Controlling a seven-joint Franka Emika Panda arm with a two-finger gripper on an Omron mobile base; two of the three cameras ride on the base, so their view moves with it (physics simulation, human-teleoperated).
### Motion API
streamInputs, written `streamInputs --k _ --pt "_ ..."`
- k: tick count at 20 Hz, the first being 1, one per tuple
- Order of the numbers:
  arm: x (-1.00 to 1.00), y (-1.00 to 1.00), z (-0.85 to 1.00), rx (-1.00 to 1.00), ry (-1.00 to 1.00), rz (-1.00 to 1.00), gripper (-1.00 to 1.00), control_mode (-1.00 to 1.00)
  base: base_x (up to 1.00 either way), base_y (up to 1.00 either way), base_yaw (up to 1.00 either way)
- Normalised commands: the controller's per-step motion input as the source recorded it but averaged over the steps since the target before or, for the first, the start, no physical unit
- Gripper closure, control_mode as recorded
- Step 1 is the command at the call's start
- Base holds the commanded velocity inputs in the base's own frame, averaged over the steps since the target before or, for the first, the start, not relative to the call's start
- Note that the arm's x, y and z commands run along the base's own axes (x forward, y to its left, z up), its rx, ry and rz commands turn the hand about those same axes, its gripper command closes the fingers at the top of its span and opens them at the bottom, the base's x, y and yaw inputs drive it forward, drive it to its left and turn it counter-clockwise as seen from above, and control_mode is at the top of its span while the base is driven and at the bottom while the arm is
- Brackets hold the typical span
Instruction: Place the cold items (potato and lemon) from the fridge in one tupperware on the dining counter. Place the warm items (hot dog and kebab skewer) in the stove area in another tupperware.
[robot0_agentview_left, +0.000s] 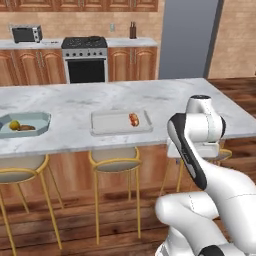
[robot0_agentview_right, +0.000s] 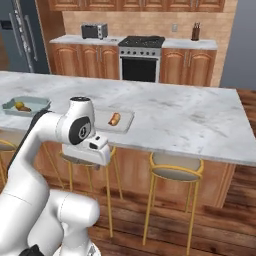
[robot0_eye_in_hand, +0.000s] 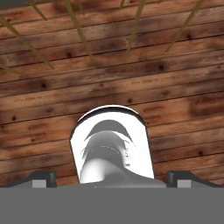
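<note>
A teal tupperware (robot0_agentview_left: 40, 120) (robot0_agentview_right: 37, 102) sits at the left end of the dining counter, holding the yellow lemon (robot0_agentview_left: 14, 125) (robot0_agentview_right: 18, 105) and the brown potato (robot0_agentview_left: 27, 128) (robot0_agentview_right: 25, 109). Nearer the middle, a pale grey tupperware (robot0_agentview_left: 107, 123) (robot0_agentview_right: 125, 120) holds the hot dog (robot0_agentview_left: 134, 119) (robot0_agentview_right: 114, 119). The kebab skewer is out of view. My arm is folded in front of the counter with the hand pointing down below its edge. In the hand view my gripper (robot0_eye_in_hand: 112, 178) is open over the wooden floor, fingertips (robot0_eye_in_hand: 42, 178) far apart and nothing between them.
Gold-legged stools (robot0_agentview_left: 116, 162) (robot0_agentview_right: 177, 170) stand under the marble counter (robot0_agentview_left: 165, 97) (robot0_agentview_right: 190, 120). Against the back wall are the stove (robot0_agentview_left: 85, 57) (robot0_agentview_right: 141, 55), a toaster oven (robot0_agentview_left: 26, 34) (robot0_agentview_right: 94, 31) and the grey fridge (robot0_agentview_left: 190, 40) (robot0_agentview_right: 17, 37).
</note>
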Motion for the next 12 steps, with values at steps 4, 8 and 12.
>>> streamInputs --k 4,8,12 --pt "0.0 0.0 0.0 0.0 0.0 0.0 -1.0 1.0 -0.1 -1.0 0.0" --pt "0.0 0.0 0.0 0.0 0.0 0.0 -1.0 1.0 0.04 -1.0 -0.01" --pt "0.0 0.0 0.0 0.0 0.0 0.0 -1.0 1.0 0.16 -1.0 0.0"
